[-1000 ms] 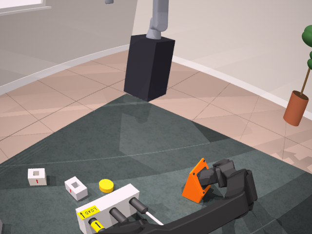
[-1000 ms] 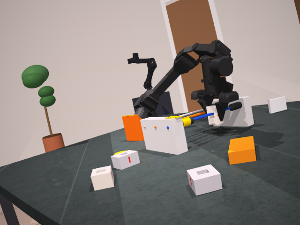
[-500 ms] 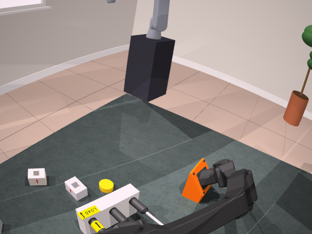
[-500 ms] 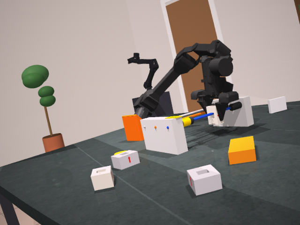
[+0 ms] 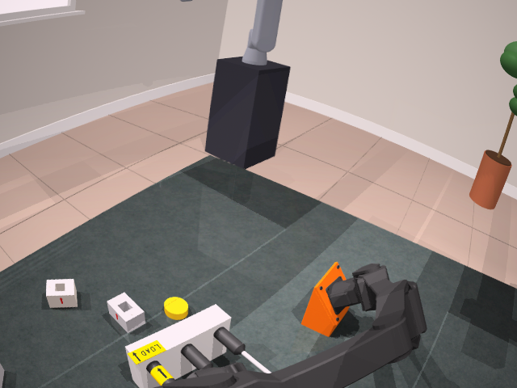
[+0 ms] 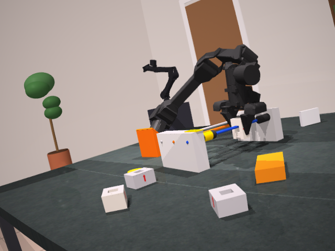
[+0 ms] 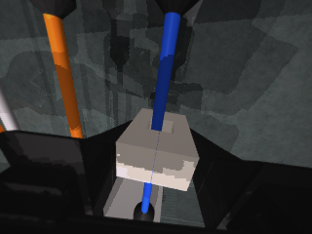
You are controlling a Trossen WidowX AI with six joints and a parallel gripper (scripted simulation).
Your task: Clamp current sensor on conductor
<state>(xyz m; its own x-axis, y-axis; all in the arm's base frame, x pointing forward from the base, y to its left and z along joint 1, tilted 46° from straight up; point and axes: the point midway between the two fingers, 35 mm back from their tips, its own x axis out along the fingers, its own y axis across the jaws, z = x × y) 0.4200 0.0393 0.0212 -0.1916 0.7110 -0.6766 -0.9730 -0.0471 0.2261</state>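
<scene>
On the blue conductor (image 6: 227, 130) (image 7: 167, 73) leading from the yellow-banded sleeve (image 5: 159, 374) (image 6: 209, 135) by the LOAD marker (image 5: 145, 352) (image 6: 193, 130), we see the white split-core sensor (image 6: 236, 123) (image 7: 156, 156) encircling the line near the far end block (image 6: 276, 124), pinched on both flanks by the gripper (image 6: 237, 127) (image 7: 160, 127). We judge the closing squeeze at or near its finish, with the release to follow. Done well, it calls for even pressure until the latch catches, then a straight, balanced spread of the fingers before any lift, lest one drag the sensor or snag the conductor. We cannot tell from here whether the latch has caught or which way the arrow points; both deserve checking before departure. The orange conductor (image 6: 219, 128) (image 7: 63, 73) runs alongside, outside the sensor. Farther out, square openings mark one white block (image 5: 125, 319) (image 6: 140, 181) beside a yellow disc (image 5: 175, 310) (image 6: 133, 170), a second block (image 5: 60, 297) (image 6: 114, 201) and a third block (image 6: 232, 205); we make out nothing inside them. Beyond the table, a terracotta pot (image 5: 488, 183) (image 6: 59, 159) holds a leafy plant (image 5: 511, 60) (image 6: 38, 83).
</scene>
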